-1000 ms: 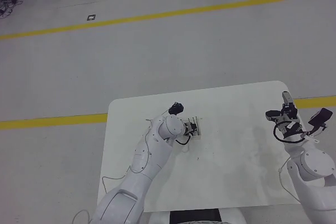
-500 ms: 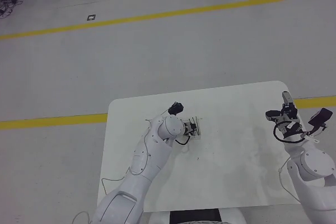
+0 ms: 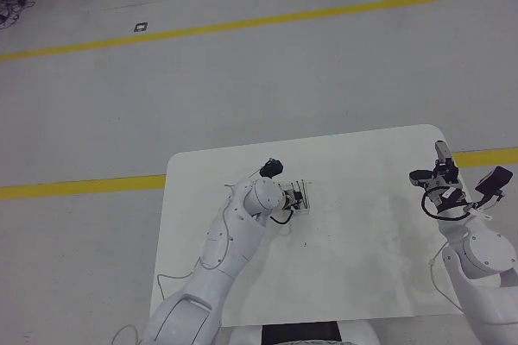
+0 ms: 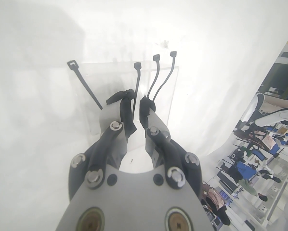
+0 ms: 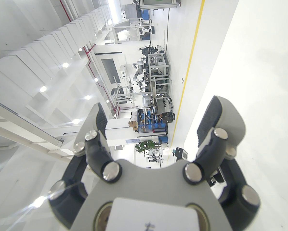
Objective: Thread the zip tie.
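Note:
Several black zip ties stand upright in a clear holder [image 4: 174,92] near the middle of the white table [image 3: 363,259]. My left gripper [image 4: 134,99] sits at that holder [image 3: 305,207], its taped fingers [image 4: 127,111] slightly apart on either side of the strap of one zip tie [image 4: 136,82]. The tie's head points up above the fingers. Two more ties [image 4: 156,73] curve up on one side and another [image 4: 83,82] leans away on the other. In the top view the left gripper [image 3: 295,201] is at the holder's side. My right gripper [image 5: 157,109] is open and holds nothing, raised near the table's right edge [image 3: 441,153].
The table surface around the holder is bare white, with a small dark speck [image 4: 165,44] beyond the holder. A yellow floor line [image 3: 69,188] runs past the table's far side.

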`<move>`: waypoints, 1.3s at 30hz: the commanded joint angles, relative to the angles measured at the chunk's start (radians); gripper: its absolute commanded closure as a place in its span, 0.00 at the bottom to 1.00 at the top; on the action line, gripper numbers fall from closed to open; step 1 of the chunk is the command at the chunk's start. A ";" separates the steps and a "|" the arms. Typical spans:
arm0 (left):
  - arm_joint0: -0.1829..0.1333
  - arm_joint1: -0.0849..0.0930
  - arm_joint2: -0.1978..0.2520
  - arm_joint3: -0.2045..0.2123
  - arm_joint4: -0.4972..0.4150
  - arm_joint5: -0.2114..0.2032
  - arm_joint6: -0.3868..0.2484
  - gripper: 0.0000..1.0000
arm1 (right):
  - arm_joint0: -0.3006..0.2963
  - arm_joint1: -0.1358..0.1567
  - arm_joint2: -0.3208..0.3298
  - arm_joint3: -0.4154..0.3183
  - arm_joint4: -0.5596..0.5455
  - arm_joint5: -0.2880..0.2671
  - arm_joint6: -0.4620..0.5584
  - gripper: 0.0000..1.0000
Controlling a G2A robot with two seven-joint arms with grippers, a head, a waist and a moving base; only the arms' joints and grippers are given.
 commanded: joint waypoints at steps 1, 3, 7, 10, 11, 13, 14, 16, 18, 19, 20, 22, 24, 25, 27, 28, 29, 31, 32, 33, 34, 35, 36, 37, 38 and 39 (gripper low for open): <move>-0.004 -0.001 0.001 0.007 -0.003 0.000 0.001 0.89 | 0.000 0.000 0.000 0.000 0.000 0.000 0.000 0.00; -0.006 -0.001 0.002 0.011 -0.005 0.000 0.002 0.89 | 0.000 0.000 0.000 0.000 0.000 0.000 0.000 0.00; -0.011 -0.002 0.003 0.019 -0.007 0.000 0.003 0.92 | 0.000 0.000 0.000 0.000 0.000 0.000 0.000 0.00; -0.013 -0.002 0.003 0.025 -0.010 0.000 0.005 0.93 | 0.000 0.000 0.000 0.000 0.000 0.000 0.000 0.00; -0.014 -0.002 0.004 0.028 -0.011 0.000 0.006 0.93 | 0.000 0.000 0.000 0.000 0.000 0.000 0.000 0.00; -0.016 -0.002 0.005 0.032 -0.012 0.000 0.007 0.94 | 0.000 0.000 0.000 0.000 0.000 0.000 0.000 0.00; -0.016 -0.002 0.006 0.034 -0.011 0.000 0.009 0.94 | 0.000 0.000 0.000 0.000 0.000 0.000 0.000 0.00; -0.018 -0.003 0.007 0.039 -0.012 0.000 0.011 0.95 | 0.000 0.000 0.000 0.000 0.000 0.000 0.000 0.00; -0.020 -0.003 0.009 0.043 -0.013 0.000 0.012 0.98 | 0.000 0.000 0.000 0.000 0.000 0.000 0.000 0.00; -0.021 -0.003 0.009 0.044 -0.013 0.000 0.013 1.00 | 0.000 0.000 0.000 0.000 0.000 0.000 0.000 0.00; -0.022 -0.004 0.010 0.044 -0.014 0.000 0.014 1.00 | 0.000 0.000 0.000 0.000 0.000 0.000 0.000 0.00; -0.022 -0.004 0.012 0.042 -0.015 0.000 0.015 1.00 | 0.000 0.000 0.000 0.000 0.000 0.000 0.000 0.00; -0.020 -0.004 0.013 0.037 -0.014 0.000 0.016 1.00 | 0.000 0.000 0.000 0.000 0.000 0.000 0.000 0.00; -0.019 -0.004 0.013 0.034 -0.013 0.000 0.016 1.00 | 0.000 0.000 0.000 0.000 0.000 0.000 0.000 0.00; -0.013 -0.003 0.011 0.020 -0.010 0.000 0.017 1.00 | 0.000 0.000 0.000 0.000 0.000 0.000 0.000 0.00; -0.010 -0.002 0.010 0.013 -0.007 0.000 0.017 1.00 | 0.000 0.000 0.000 0.000 0.000 0.000 0.000 0.00; -0.004 -0.001 0.008 0.003 -0.003 0.000 0.015 1.00 | 0.000 0.000 0.000 0.000 0.000 0.000 0.000 0.00; 0.006 0.001 0.004 -0.018 0.005 0.000 0.012 1.00 | 0.000 0.000 0.000 0.000 0.000 0.000 0.000 0.00; 0.014 0.003 0.000 -0.034 0.011 0.000 0.008 1.00 | 0.000 0.000 0.000 0.000 0.000 0.000 0.000 0.00; 0.021 0.004 -0.004 -0.049 0.017 0.000 0.006 1.00 | 0.000 0.000 0.000 0.000 0.000 0.000 0.000 0.00; 0.030 0.006 -0.008 -0.066 0.021 0.000 0.002 1.00 | 0.000 0.000 0.000 0.000 0.000 0.000 0.000 0.00; 0.039 0.008 -0.011 -0.084 0.027 0.000 -0.002 1.00 | 0.000 0.000 0.000 0.000 0.000 0.000 0.000 0.00; 0.052 0.010 -0.016 -0.112 0.033 0.000 -0.008 1.00 | 0.000 0.000 0.000 0.000 0.000 0.000 0.000 0.00; 0.062 0.013 -0.019 -0.136 0.037 0.000 -0.015 1.00 | 0.000 0.000 0.000 0.000 0.000 0.000 0.000 0.00; 0.073 0.016 -0.023 -0.162 0.040 0.000 -0.022 1.00 | 0.000 0.000 0.000 0.000 0.000 0.000 0.000 0.00; 0.089 0.021 -0.027 -0.197 0.044 -0.001 -0.035 1.00 | 0.000 0.000 0.000 0.000 0.000 0.000 0.000 0.00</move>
